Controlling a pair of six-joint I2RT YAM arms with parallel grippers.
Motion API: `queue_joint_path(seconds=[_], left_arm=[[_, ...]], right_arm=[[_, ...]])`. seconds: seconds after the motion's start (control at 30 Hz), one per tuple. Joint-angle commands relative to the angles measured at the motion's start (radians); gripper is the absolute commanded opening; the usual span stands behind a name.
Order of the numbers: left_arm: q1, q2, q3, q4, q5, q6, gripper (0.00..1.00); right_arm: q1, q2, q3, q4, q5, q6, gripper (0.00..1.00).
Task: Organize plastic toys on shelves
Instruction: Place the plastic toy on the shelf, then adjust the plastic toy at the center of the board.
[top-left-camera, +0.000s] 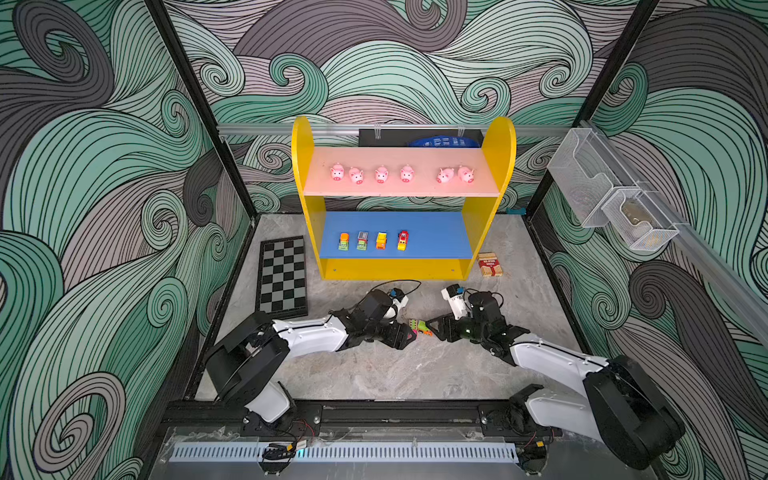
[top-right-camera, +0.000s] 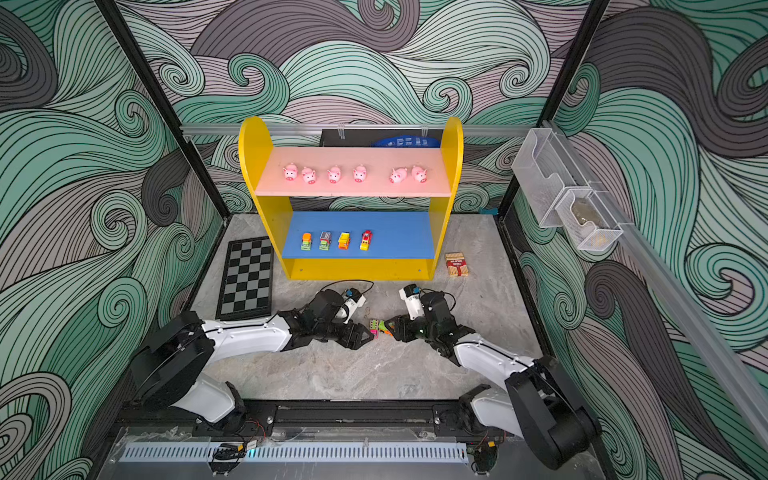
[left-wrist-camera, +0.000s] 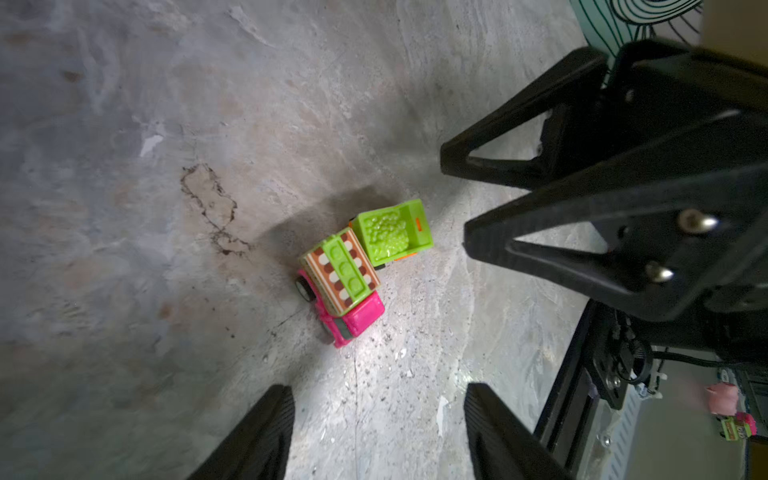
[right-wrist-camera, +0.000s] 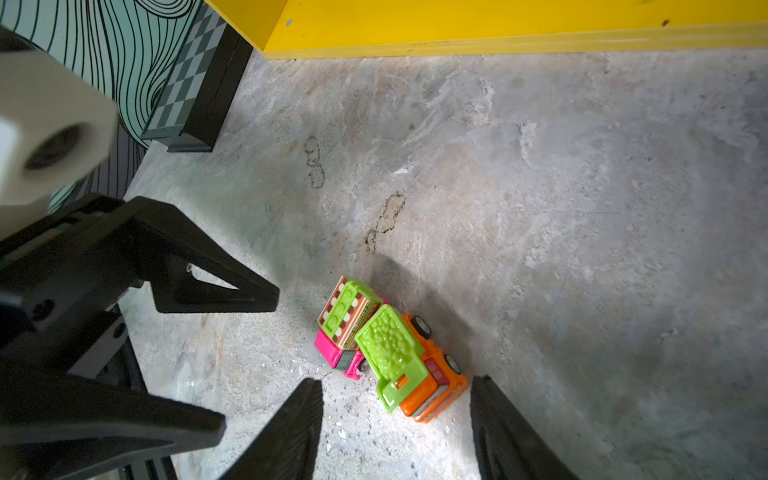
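Swirl-patterned walls, grey marbled tabletop (top-left-camera: 415, 374) (stained); left gripper (top-left-camera: 406, 337), right gripper (top-left-camera: 434, 327) both released, flanking toy trucks (top-left-camera: 420, 327).

The 2 arms reach in low from their bases at the near edge and bend toward each other, so the grippers meet nose to nose near the middle. The left arm (top-left-camera: 311, 334) lies almost level, its white forearm pointing toward the robot's right. The left gripper (top-left-camera: 409, 337) has its jaws spread. The right arm (top-left-camera: 548, 361) slants in from the opposite side with its wrist bent downward. The right gripper (top-left-camera: 434, 330) also stands with jaws apart (its 2 black fingers (right-wrist-camera: 291, 428) show a wide gap in the right wrist view). The tips of the 2 grippers are near each other but not touching.
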Motion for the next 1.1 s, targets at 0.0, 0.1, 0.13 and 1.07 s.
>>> queue_joint_path(seconds=[0.0,0.1,0.13,1.07], left_arm=[[-0.011,0.050,0.052,0.039,-0.043,-0.007,0.69],[-0.011,0.088,0.078,0.032,-0.072,0.002,0.68],[-0.012,0.100,0.088,0.028,-0.068,0.004,0.67],[-0.021,0.157,0.156,-0.105,-0.355,0.019,0.35]], right_arm=[[0.014,-0.018,0.005,-0.036,0.045,-0.020,0.65],[0.022,-0.015,0.016,-0.046,0.061,-0.026,0.66],[0.024,-0.013,0.017,-0.047,0.064,-0.028,0.66],[0.071,0.031,0.074,-0.119,0.098,-0.059,0.71]])
